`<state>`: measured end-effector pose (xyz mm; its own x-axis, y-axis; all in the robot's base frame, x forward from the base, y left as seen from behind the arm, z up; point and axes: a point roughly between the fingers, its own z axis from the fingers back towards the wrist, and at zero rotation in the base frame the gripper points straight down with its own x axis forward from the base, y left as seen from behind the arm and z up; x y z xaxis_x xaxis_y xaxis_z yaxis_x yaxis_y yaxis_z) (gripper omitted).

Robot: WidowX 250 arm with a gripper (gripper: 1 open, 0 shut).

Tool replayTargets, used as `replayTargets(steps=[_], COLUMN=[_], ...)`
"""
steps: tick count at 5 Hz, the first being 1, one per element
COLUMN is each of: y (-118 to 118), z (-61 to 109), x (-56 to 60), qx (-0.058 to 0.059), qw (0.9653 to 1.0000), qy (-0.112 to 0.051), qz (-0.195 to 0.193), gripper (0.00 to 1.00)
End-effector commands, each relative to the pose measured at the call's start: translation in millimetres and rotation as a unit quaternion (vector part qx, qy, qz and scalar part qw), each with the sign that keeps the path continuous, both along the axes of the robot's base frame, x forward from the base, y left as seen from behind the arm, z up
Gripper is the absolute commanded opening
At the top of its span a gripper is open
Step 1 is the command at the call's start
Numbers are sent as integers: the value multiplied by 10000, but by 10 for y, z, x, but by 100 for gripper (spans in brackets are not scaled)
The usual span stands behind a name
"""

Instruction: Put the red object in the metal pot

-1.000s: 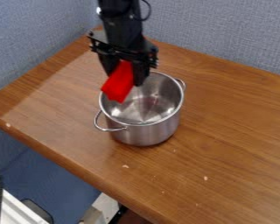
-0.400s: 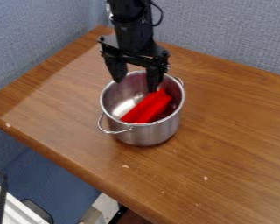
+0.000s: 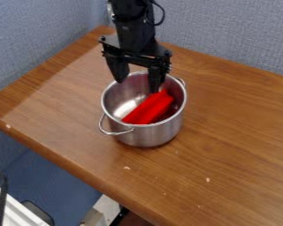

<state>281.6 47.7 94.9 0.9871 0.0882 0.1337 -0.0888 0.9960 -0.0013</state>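
Dropped since a second ago: the bright red rectangular block left my gripper and now lies slanted inside the shiny round steel pot, one end propped on the wall because it nearly spans it. Gripper spread wide, empty, above the rim. Wooden surface otherwise bare.

red object now inside metal pot

Single fixed view, set high and off one corner of the brown wooden table, looking obliquely down at moderate range. Black gripper upper centre; shiny round steel pot directly beneath; blue wall behind it.
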Motion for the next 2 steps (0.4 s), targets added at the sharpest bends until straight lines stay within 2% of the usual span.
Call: replayTargets(steps=[1, 2], y=[-44, -54], z=[100, 98], x=[16, -5], qx=[6, 5], qw=[9998, 9998], qy=[-177, -171], qz=[-62, -79], gripper=[100, 100])
